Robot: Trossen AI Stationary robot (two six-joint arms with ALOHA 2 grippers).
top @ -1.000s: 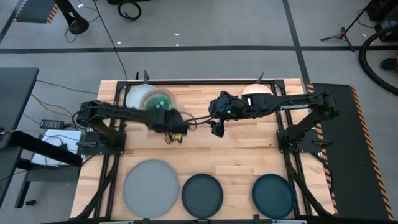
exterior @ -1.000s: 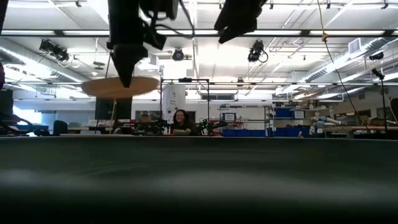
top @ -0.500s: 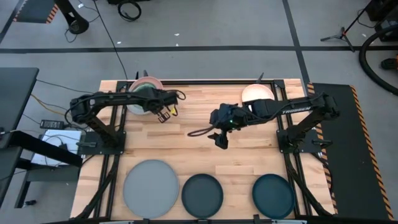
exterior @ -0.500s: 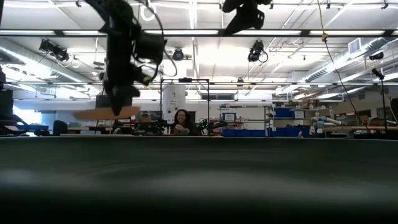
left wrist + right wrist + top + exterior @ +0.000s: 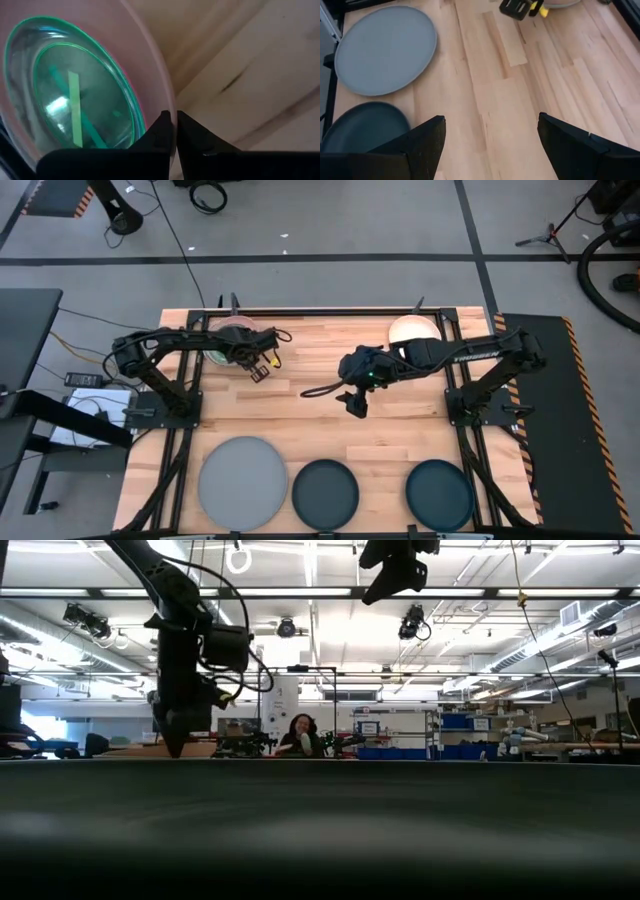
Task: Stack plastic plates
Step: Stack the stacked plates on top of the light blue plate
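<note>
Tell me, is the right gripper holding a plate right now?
No, the right gripper hangs open over bare table, nothing between its fingers.

Three plates along the table's [image 5: 320, 405] near edge, large plate [image 5: 243, 483] leftmost, plate stack [image 5: 228, 340] far left, single plate [image 5: 415, 329] far right

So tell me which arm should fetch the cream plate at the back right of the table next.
The right. Its gripper hangs open and empty over mid-table, on the same side as the cream plate. The left gripper is shut on the pink plate at the back left.
</note>
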